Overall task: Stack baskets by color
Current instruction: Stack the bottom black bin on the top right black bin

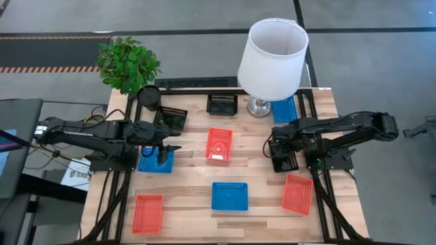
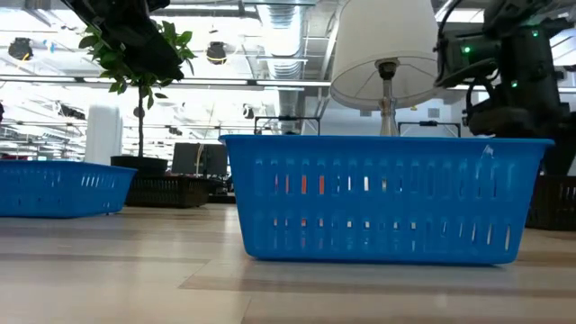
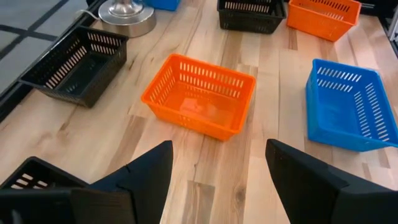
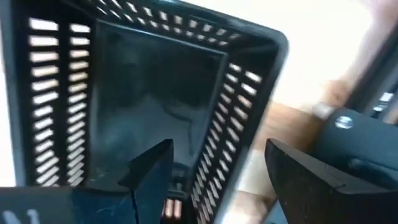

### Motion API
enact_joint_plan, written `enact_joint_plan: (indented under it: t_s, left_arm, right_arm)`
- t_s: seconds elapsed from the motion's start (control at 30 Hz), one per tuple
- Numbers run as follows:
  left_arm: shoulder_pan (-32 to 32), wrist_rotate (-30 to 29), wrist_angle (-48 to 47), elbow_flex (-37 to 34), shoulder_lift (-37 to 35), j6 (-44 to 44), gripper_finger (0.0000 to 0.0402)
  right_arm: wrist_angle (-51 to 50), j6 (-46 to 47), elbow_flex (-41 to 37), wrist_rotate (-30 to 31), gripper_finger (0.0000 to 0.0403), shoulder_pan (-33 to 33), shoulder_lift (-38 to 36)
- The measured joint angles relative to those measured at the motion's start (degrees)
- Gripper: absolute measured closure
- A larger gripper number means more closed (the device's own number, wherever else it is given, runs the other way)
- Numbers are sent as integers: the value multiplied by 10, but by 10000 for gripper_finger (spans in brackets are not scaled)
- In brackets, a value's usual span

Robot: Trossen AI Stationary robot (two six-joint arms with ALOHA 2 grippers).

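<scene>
Red, blue and black mesh baskets lie singly on the wooden table. My left gripper (image 1: pixel 170 148) (image 3: pixel 217 149) hovers open over the right end of a blue basket (image 1: pixel 154 163) at the table's left, pointing at the red basket (image 1: pixel 219 145) (image 3: pixel 200 95) in the middle. My right gripper (image 1: pixel 281 153) (image 4: pixel 217 149) points down, open, over a black basket (image 1: pixel 284 162) (image 4: pixel 155 93) at the right. One finger (image 4: pixel 149 168) stands above its inside, the other (image 4: pixel 305 180) outside its wall.
Other baskets: blue (image 1: pixel 229 196) at the near middle, red (image 1: pixel 148 212) near left, red (image 1: pixel 298 193) near right, black (image 1: pixel 223 103) and black (image 1: pixel 172 118) at the far side, blue (image 1: pixel 284 109) behind a white lamp (image 1: pixel 272 58). A potted plant (image 1: pixel 129 64) stands far left.
</scene>
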Motion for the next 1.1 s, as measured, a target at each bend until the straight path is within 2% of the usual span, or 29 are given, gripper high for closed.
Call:
enact_joint_plan:
  t_s: [0.13, 0.23, 0.33, 0.5, 0.57, 0.7, 0.83, 1.1]
  left_arm:
    - [0, 0, 0, 0, 0, 0, 157]
    - [0, -6, 0, 0, 0, -7, 157]
    - [0, -15, -2, 0, 0, -9, 157]
    - [0, -16, -12, 0, 0, -9, 157]
    - [0, -19, -12, 0, 0, -9, 157]
    - [0, -28, -12, 0, 0, -9, 157]
    - [0, -29, -12, 0, 0, -10, 157]
    - [0, -29, -12, 0, 0, -14, 157]
  right_arm:
    - [17, 3, -9, -1, 137, 1, 0]
    - [34, 4, -13, -3, 169, 3, 0]
    - [50, 4, -13, -3, 229, 6, 0]
    - [59, 3, -13, 3, 359, 6, 0]
    - [57, -8, -10, 11, 387, 6, 0]
    - [55, -25, 19, 28, 378, 5, 0]
    - [52, -55, 83, 50, 393, 10, 0]
    - [5, -114, 274, 176, 399, 37, 25]
